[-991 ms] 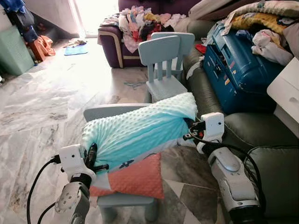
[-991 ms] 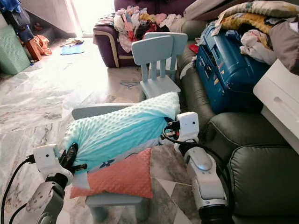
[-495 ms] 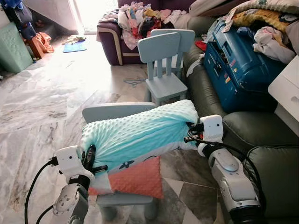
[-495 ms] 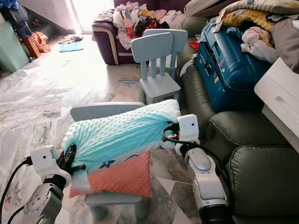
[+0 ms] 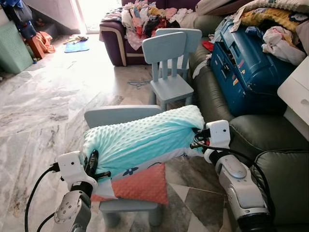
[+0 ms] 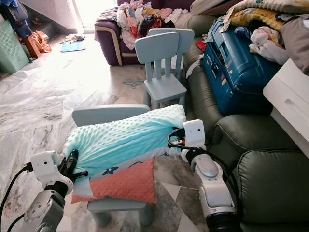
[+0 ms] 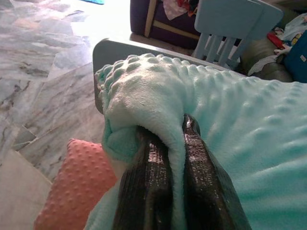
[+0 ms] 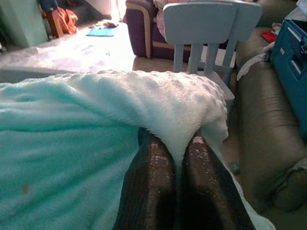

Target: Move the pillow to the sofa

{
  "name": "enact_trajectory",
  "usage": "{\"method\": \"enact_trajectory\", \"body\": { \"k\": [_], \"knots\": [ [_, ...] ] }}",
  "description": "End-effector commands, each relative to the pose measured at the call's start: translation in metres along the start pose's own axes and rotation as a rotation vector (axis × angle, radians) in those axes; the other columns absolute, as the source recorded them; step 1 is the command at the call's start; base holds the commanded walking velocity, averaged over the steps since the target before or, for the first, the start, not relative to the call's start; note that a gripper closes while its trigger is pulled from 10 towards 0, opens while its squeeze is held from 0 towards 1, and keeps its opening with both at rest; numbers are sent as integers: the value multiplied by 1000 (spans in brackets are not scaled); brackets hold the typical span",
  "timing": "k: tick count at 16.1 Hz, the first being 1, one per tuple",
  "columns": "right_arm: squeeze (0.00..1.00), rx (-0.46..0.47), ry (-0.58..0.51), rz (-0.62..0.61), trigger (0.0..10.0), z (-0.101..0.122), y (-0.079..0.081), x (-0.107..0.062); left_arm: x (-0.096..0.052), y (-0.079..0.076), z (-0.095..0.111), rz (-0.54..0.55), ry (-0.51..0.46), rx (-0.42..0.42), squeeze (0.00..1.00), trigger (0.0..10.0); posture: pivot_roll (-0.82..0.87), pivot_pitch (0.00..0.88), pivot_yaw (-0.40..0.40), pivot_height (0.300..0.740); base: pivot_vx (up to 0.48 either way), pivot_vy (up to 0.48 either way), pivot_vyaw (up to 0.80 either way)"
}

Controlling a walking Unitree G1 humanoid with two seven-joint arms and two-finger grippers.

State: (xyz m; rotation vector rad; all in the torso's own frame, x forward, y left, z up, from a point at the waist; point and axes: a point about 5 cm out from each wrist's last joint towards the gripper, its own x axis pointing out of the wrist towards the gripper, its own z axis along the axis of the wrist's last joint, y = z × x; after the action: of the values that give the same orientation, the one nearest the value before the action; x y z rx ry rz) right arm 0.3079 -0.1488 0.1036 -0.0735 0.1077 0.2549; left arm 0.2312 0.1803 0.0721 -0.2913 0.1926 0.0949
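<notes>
The pillow (image 5: 145, 140) hangs between both grippers, one at each end, so its long soft body stays level and does not fold or drag. The left gripper (image 7: 170, 158) pinches a fold of fabric at the pillow's near-left end, its two black fingers (image 7: 148, 182) closed tight on the fleece. The right gripper (image 8: 175, 158) does the same at the right end, fingers (image 8: 204, 167) closed on a bunched corner. Gripping folds of the cover instead of spanning the whole bulk makes sense, since the pillow is far thicker than either gripper could straddle.

It sits just above a small chair (image 5: 120, 116), whose backrest shows behind it on the far side, and over an orange cushion (image 5: 142, 186) that lies on the chair seat. Whether its underside touches the cushion cannot be told. The sofa (image 5: 260, 145) is to the right, close by the right arm, its far end loaded with a blue case (image 5: 244, 67) and laundry; the nearer seat looks free.

The pillow is mint-green, dimpled plush on top, with a paler printed panel along its lower near edge. It looks soft and light, sagging little between the two holds.
</notes>
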Motion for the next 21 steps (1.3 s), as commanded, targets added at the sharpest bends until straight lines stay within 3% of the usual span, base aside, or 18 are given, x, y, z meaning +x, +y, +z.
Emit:
{"method": "enact_trajectory", "body": {
  "k": [1, 7, 18, 20, 21],
  "knots": [
    [0, -1, -6, -34, 10000, 3, -7, -1, -3, 8, 3, 44, -7, 8, 0, 10000, -168, 90, 48, 740, 0, 0, 0],
    [0, 28, -5, -15, 10000, 4, -8, -1, -3, 8, 1, 48, 1, -12, 0, 10000, -171, 91, 44, 740, -162, 0, 0],
    [0, 41, -7, -8, 10000, 5, -7, -1, -2, 6, 4, 34, -14, -44, 0, 10000, -172, 93, 45, 740, 0, 0, 0],
    [0, 43, -7, -7, 10000, 5, -7, -1, -3, 5, 6, 8, -24, 13, 0, 10000, -172, 94, 49, 740, 0, 0, 0],
    [0, 43, -5, -7, 10000, 4, -7, -1, -1, 3, 3, 8, -2, 82, 0, 10000, -172, 96, 48, 740, 0, 0, 0]
  ]
}}
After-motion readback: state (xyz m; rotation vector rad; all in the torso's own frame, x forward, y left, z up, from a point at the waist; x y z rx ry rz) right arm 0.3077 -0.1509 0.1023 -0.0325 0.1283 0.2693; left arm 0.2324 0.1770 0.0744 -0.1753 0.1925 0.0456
